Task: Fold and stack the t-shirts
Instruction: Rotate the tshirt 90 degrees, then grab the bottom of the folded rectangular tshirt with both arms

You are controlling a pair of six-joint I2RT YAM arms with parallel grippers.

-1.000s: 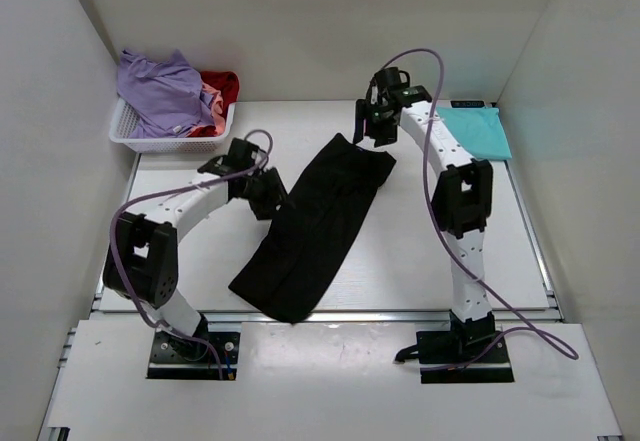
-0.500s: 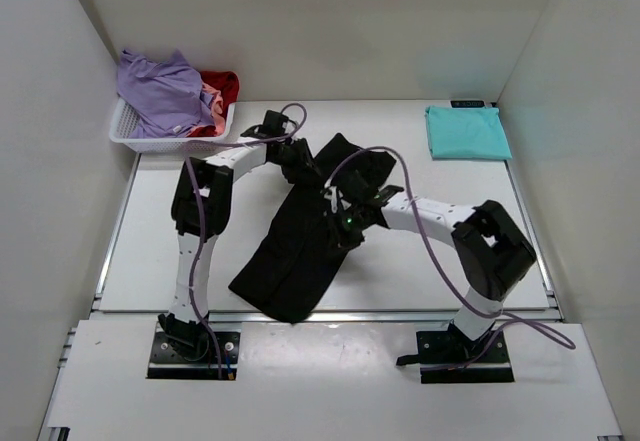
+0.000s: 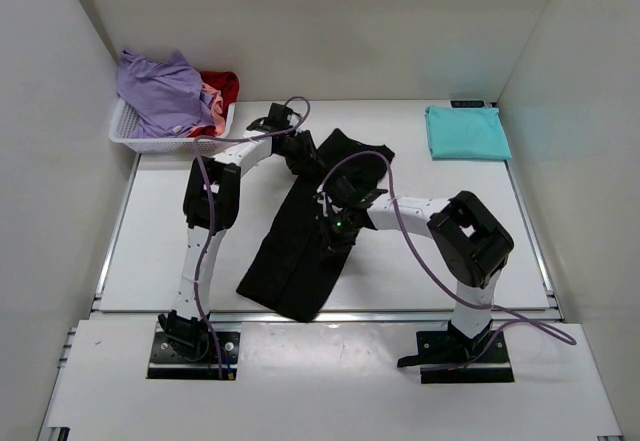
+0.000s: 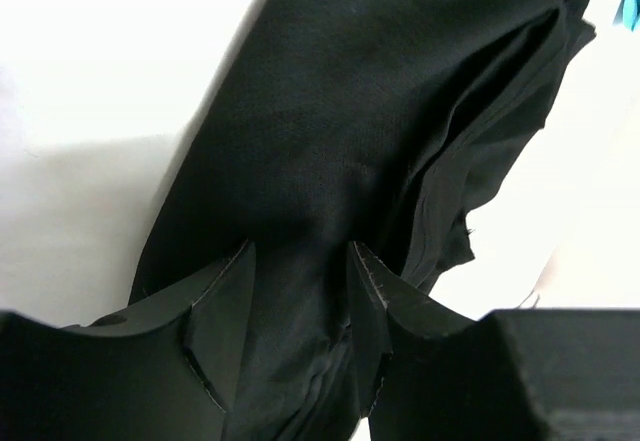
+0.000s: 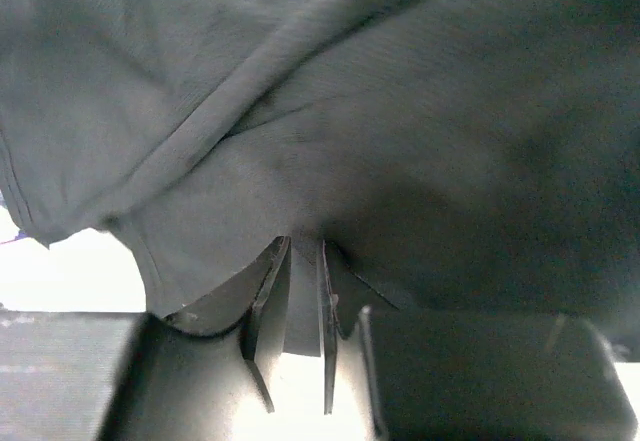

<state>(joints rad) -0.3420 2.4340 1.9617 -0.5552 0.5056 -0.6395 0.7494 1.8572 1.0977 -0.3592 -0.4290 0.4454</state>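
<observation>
A black t-shirt (image 3: 300, 261) lies in a long diagonal strip across the table's middle. My left gripper (image 3: 300, 156) sits at its far left edge. In the left wrist view the left gripper (image 4: 300, 251) has its jaws partly open over the black t-shirt (image 4: 350, 111). My right gripper (image 3: 335, 226) rests on the shirt's middle. In the right wrist view the right gripper (image 5: 300, 246) rests its nearly closed jaws on the black t-shirt (image 5: 400, 111). A folded teal t-shirt (image 3: 466, 131) lies at the far right. Lavender (image 3: 160, 91), pink (image 3: 210, 96) and red (image 3: 225, 86) t-shirts are piled in the basket.
The white lattice basket (image 3: 150, 141) stands at the far left corner. White walls close in the table on the left, right and back. Purple cables loop over both arms above the shirt.
The left arm stretched from the shirt's left edge to its far end. The right arm swung from the far end down to the shirt's middle and nearly closed its jaws. The shirt shifted slightly.
</observation>
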